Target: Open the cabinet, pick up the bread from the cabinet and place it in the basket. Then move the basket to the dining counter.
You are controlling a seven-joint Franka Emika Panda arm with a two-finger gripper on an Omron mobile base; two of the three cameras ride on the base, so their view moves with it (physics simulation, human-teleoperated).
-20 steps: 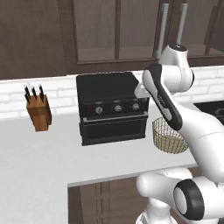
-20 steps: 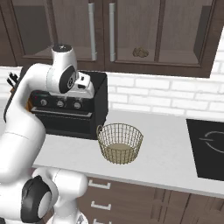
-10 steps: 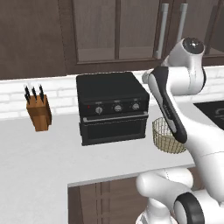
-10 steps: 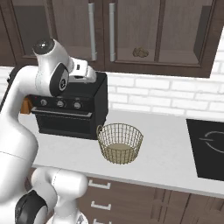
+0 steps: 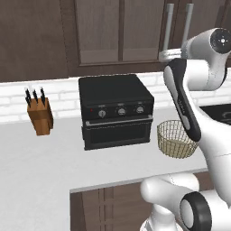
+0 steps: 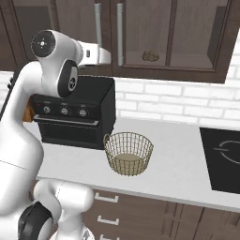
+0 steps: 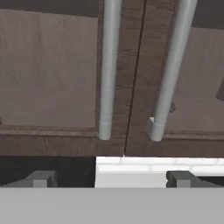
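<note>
The dark brown cabinet [image 6: 140, 33] hangs above the counter with its doors closed. Its two grey bar handles [image 7: 107, 70] stand side by side close in front of the hand camera. The bread [image 6: 150, 56], a small brown lump, shows through the right door's pane on the shelf. My gripper [image 7: 111, 179] is open and empty, level with the lower ends of the handles and touching neither; from the right base it [image 6: 107, 57] overlaps the left one's lower end. The tan wire basket [image 6: 129, 153] stands empty on the white worktop, right of the oven, and shows from the left base too, basket [image 5: 177, 139].
A black countertop oven [image 5: 115, 110] sits under the cabinet, with a wooden knife block [image 5: 39, 115] to its left. A black cooktop [image 6: 225, 159] lies at the right of the worktop. A brick backsplash [image 6: 178, 105] runs behind.
The arm has risen and reached forward, bringing the hand up from above the oven to the cabinet handles. The jaws have spread wider.
</note>
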